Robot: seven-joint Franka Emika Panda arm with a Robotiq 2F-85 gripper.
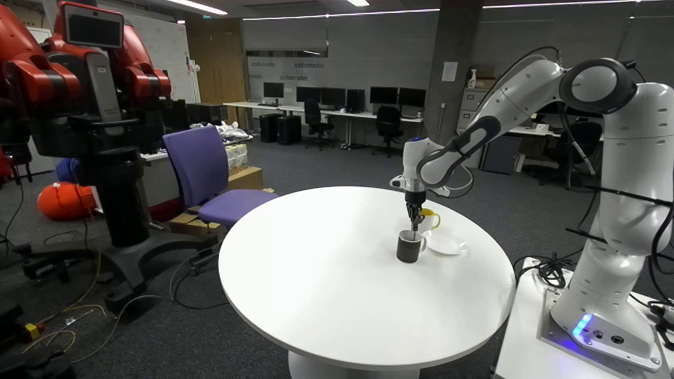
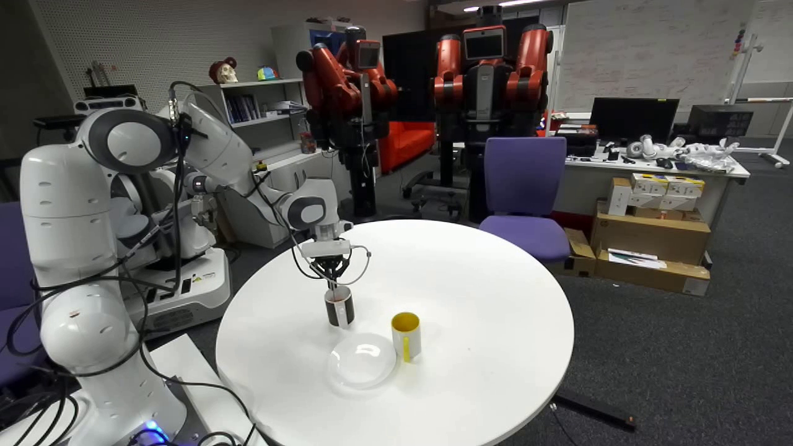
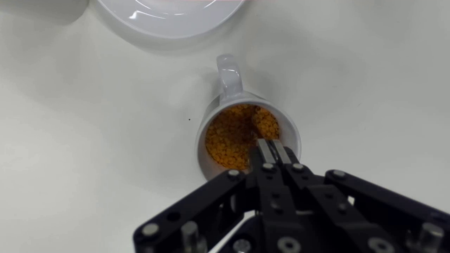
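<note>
My gripper [image 3: 274,143] points down over a dark mug with a white handle [image 1: 408,250]. The mug also shows in an exterior view [image 2: 340,311] and in the wrist view [image 3: 289,133]. The fingers are nearly together on a thin metal utensil [image 1: 414,236], apparently a spoon, whose lower end is inside the mug. Orange lentil-like pieces [image 3: 225,149] fill the mug's bottom; the utensil's head is hard to make out among them. The mug stands upright. A white plate [image 2: 362,361] lies beside its handle. A white mug with yellow inside and handle [image 2: 406,341] stands past the plate.
Everything stands on a round white table [image 1: 321,295]. The arm's base [image 1: 605,321] is on a white stand beside it. A purple chair [image 2: 525,192] is close to the table edge. Red robots [image 2: 486,80] and boxes [image 2: 650,238] stand farther back.
</note>
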